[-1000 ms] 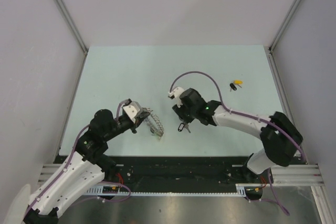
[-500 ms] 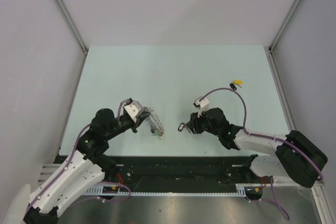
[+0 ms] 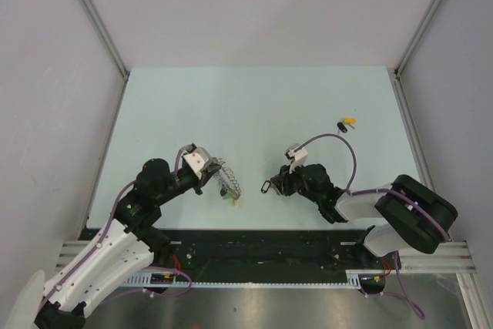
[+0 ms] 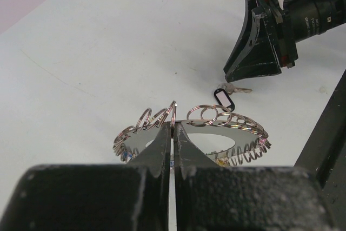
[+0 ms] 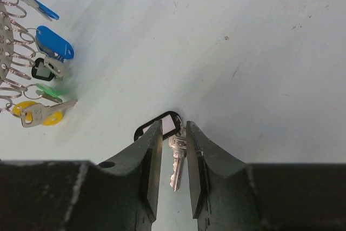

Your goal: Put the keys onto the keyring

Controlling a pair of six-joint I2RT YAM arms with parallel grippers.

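Note:
My left gripper (image 3: 206,170) (image 4: 173,129) is shut on the keyring (image 3: 227,180) (image 4: 216,133), a flat metal oval strung with many split rings, and holds it well above the table. Its blue, green and yellow tags show in the right wrist view (image 5: 38,74). A key with a black-rimmed tag (image 3: 266,187) (image 5: 175,160) (image 4: 224,96) lies on the table to the right of the ring. My right gripper (image 3: 272,185) (image 5: 174,129) points nearly level at it, its jaws narrowly apart with the key between the fingertips. Two more keys, black-tagged (image 3: 340,127) and yellow-tagged (image 3: 350,121), lie at the far right.
The pale green table (image 3: 254,105) is walled by white panels on the left, the back and the right. A black rail (image 3: 262,240) runs along the near edge. The right arm's cable (image 3: 331,140) loops over the table.
The right arm has swung round and folded low towards its base; its fingertips stay at the black-tagged key. The left gripper and keyring have barely moved.

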